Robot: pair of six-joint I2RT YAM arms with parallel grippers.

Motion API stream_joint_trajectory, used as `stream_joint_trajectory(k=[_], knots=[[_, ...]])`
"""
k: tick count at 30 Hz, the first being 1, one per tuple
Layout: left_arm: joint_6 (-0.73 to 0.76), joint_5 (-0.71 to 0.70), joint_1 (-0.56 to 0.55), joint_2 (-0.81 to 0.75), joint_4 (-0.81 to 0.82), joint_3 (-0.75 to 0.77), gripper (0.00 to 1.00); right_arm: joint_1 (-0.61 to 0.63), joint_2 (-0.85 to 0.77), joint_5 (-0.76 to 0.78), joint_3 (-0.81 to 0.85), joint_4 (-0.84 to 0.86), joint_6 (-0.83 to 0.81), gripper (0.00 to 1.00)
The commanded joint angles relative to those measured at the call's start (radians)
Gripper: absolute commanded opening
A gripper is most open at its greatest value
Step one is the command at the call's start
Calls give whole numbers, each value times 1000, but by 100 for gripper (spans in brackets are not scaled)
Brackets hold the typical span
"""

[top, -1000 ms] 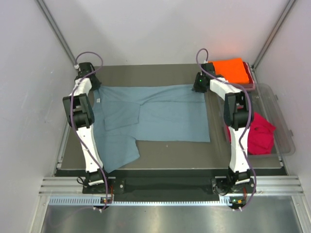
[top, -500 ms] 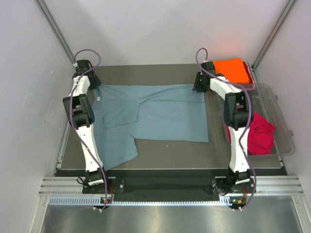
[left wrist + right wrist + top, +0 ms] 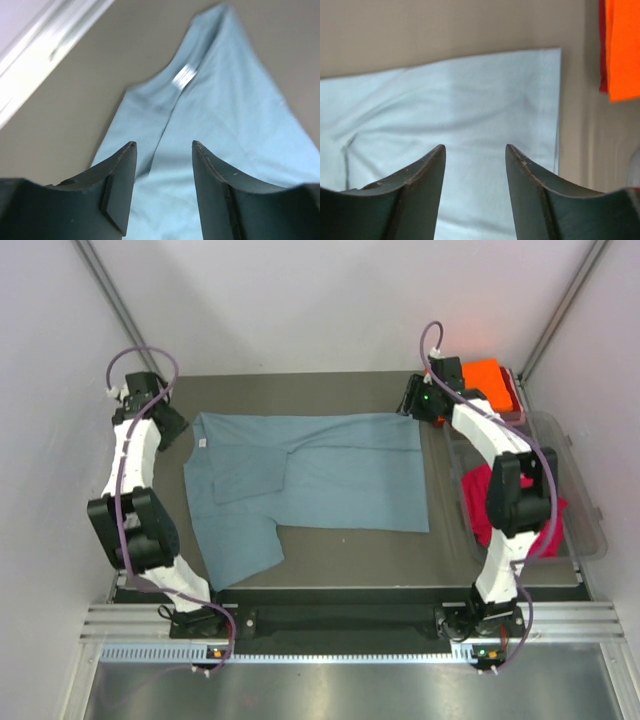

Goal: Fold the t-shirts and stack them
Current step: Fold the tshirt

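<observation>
Top external: left tool [image 3: 170, 426] and right tool [image 3: 411, 402] have released the grey-blue t-shirt [image 3: 330, 478].

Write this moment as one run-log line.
left pincer: open, empty; right pincer: open, empty; grey-blue t-shirt: partly folded; orange t-shirt: folded

A high fixed camera looks down on the whole grey-blue t-shirt [image 3: 320, 475] from its near side, while two wrist cameras look closely down at its far corners (one each, left and right).
</observation>
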Motion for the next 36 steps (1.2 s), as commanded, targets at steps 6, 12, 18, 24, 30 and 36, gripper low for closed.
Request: stream_joint_trajectory(k=[6,12,18,24,30,36], knots=[[-268,8,23,-323,-201,-338,45,28,-282,-122,-344,175,24,63],[-363,71,17,-535,-255,-593,46,30,-349,-158,-466,210,19,64],[-464,2,17,-653,-227,-845,44,30,-353,-210,-509,252,35,65],[-487,-16,11,-632,-204,-929,39,30,-343,-224,-509,253,39,65],[-542,-169,-110,-564,-249,-915,40,30,-322,-224,-507,264,50,65],[-548,-151,-140,-567,-195,-955,43,30,-310,-224,-489,252,50,65]])
